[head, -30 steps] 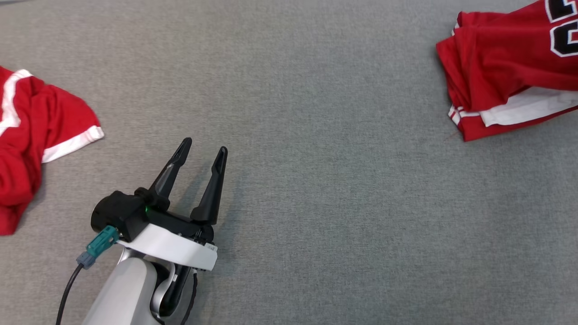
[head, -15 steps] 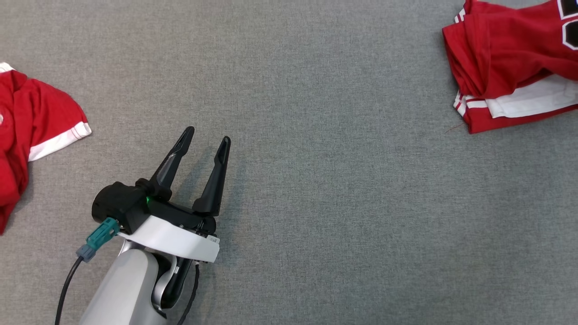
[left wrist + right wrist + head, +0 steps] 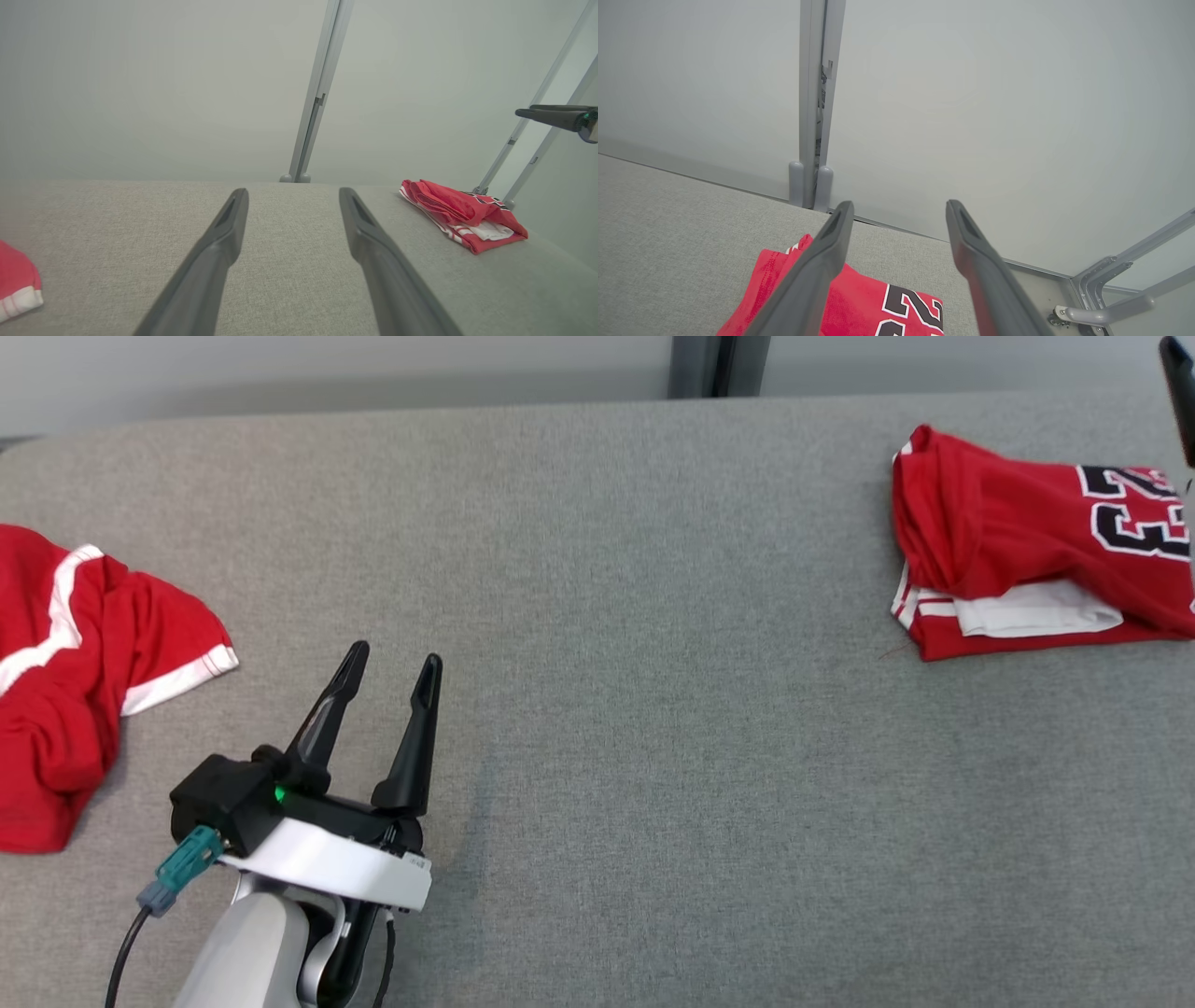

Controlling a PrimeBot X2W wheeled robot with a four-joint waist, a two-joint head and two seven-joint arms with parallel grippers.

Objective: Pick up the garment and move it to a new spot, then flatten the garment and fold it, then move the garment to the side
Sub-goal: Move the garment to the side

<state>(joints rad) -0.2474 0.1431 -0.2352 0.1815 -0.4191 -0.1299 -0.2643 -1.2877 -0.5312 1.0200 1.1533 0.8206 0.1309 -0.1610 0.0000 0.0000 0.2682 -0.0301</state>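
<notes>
A folded red garment [image 3: 1008,537] with white trim and black numbers lies at the table's far right, also in the left wrist view [image 3: 462,214]. My right gripper [image 3: 899,205] is rising open well above the garment [image 3: 859,298], with nothing between its fingers; one dark finger [image 3: 1178,392] shows at the head view's top right edge. My left gripper [image 3: 394,655] is rising over bare table at the lower left, open and empty [image 3: 293,193].
A second red garment [image 3: 65,691] with white stripes lies crumpled at the table's left edge [image 3: 14,280]. The grey fabric table [image 3: 653,709] ends at a pale wall with a metal post [image 3: 714,364] behind it.
The head camera has tilted up, bringing the table's far edge and the wall into view. My right gripper has opened, and its finger now shows at the top right. The left gripper has risen a little.
</notes>
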